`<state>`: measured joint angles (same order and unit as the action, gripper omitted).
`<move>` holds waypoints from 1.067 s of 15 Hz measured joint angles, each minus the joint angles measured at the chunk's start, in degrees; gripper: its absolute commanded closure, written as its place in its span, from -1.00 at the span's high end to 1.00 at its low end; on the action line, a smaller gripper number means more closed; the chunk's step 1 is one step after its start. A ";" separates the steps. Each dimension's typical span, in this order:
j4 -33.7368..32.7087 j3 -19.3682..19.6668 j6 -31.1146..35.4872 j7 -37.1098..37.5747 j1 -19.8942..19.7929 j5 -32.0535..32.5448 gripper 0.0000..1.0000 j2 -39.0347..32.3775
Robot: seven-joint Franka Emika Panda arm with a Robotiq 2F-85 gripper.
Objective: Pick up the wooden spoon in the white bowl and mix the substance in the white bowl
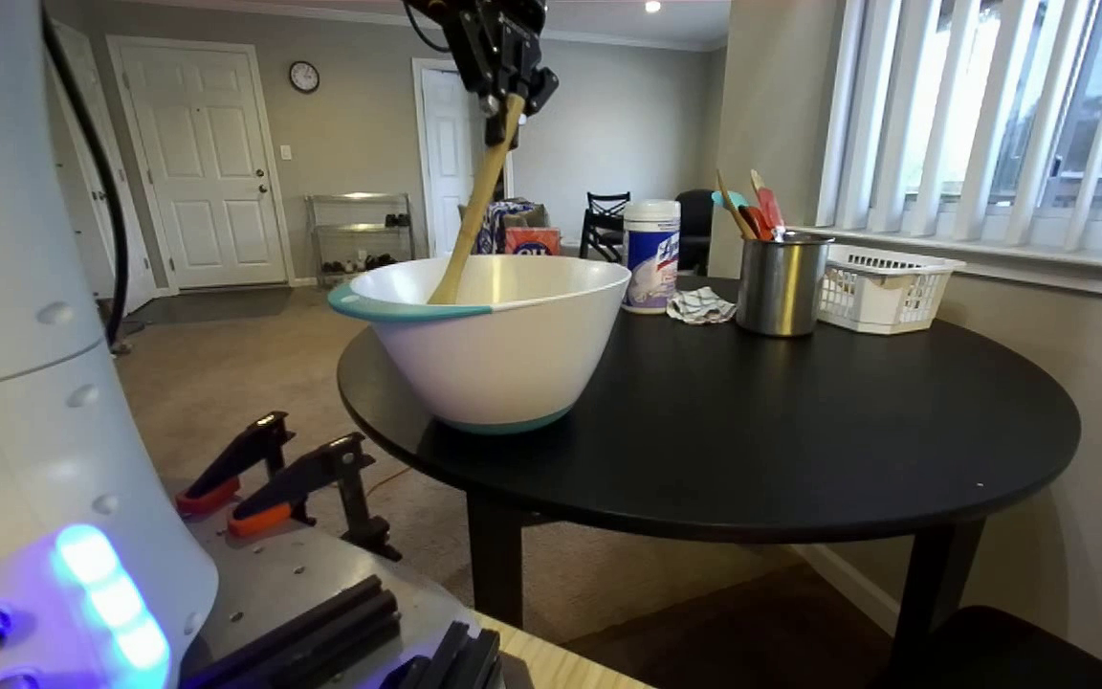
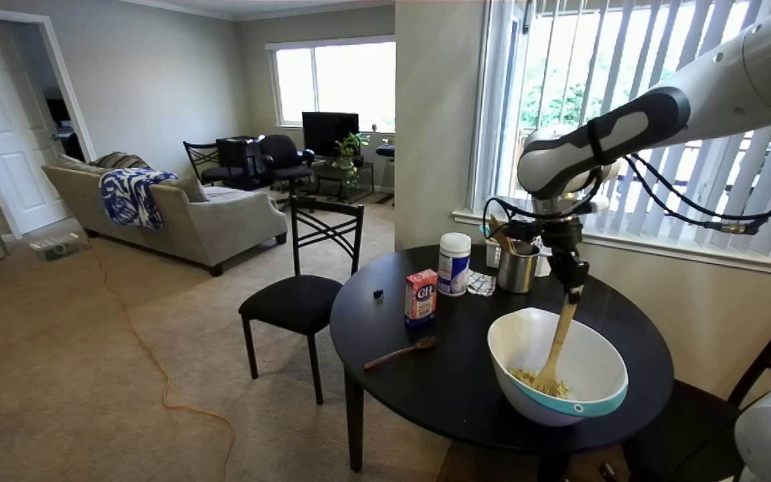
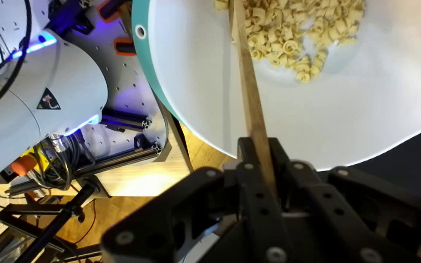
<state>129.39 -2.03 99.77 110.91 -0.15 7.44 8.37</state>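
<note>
The white bowl [image 1: 522, 364] with a teal rim stands near the edge of the round black table; it also shows in an exterior view [image 2: 593, 341] and the wrist view [image 3: 196, 73]. Yellow curled pasta pieces, the substance [image 3: 280, 40], lie in its bottom, also seen in an exterior view [image 2: 525, 376]. The light wooden spoon [image 2: 563, 328], with a fork-like end, leans with its head down in the pasta. My gripper [image 3: 258, 144] is above the bowl, fingers closed around the upper handle of the spoon [image 3: 249, 84]. The spoon's tip is cut off in the wrist view.
A darker wooden spoon [image 2: 402, 353], a red box [image 2: 421, 298] and a small dark object [image 2: 378, 294] lie or stand on the black table [image 1: 800, 431]. A wipes canister [image 1: 651, 256], cloth [image 1: 701, 306], steel utensil holder [image 1: 781, 285] and white basket [image 1: 886, 287] stand towards the window.
</note>
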 measured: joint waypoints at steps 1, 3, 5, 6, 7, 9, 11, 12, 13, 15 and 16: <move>-0.46 -0.17 0.00 0.00 0.31 -0.77 -0.94 -0.07; -1.42 -0.58 0.00 0.00 0.67 -1.75 -0.94 -0.34; -2.29 -0.80 0.01 0.00 0.85 -2.08 -0.94 -0.81; -2.71 -0.82 0.03 0.00 0.91 -2.08 -0.94 -1.15; -3.07 -0.82 0.23 0.08 0.92 -2.08 -0.94 -1.55; -3.52 -0.76 1.58 0.13 0.92 -2.08 -0.94 -2.65; -3.59 -0.36 4.37 0.12 0.82 -2.00 -0.94 -4.08; -3.61 0.00 5.83 0.12 0.73 -1.99 -0.94 -4.87; -3.66 0.34 7.05 0.11 0.56 -1.99 -0.94 -5.59; -3.72 1.07 9.31 0.11 0.21 -1.74 -0.94 -6.69; -3.83 1.52 10.25 0.11 0.15 -1.34 -0.94 -7.00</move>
<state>125.56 -0.50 110.01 111.02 0.00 6.10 1.37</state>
